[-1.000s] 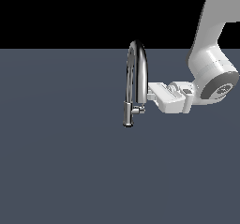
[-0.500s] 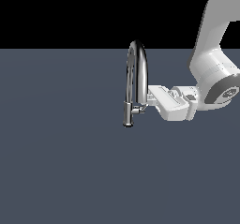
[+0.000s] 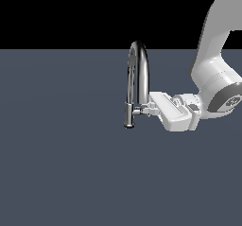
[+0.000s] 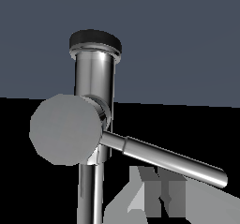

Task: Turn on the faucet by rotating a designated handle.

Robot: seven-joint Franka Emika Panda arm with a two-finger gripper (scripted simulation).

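Observation:
The chrome faucet (image 3: 138,69) rises in a tall narrow arch, with a dark cap at its foot. Its short handle (image 3: 138,110) sticks sideways from the lower part toward the exterior view's right. My white gripper (image 3: 148,109) lies level with the handle, and its tips touch or nearly touch the stub's end. The wrist view shows the handle (image 4: 68,129) end-on as a round disc with a thin lever rod (image 4: 164,158) running off it, beside the faucet's (image 4: 93,78) body cylinder. The pale fingers (image 4: 140,197) sit close together with nothing between them.
The faucet stands on a flat dark grey-blue floor (image 3: 61,163) under a black background. My white arm (image 3: 215,78) comes down from the upper part of the exterior view's right.
My gripper has come down from beside the arch to the height of the handle, staying on the exterior view's right of the faucet. The faucet body looks unmoved, but the handle's thin lever has tilted over from upright.

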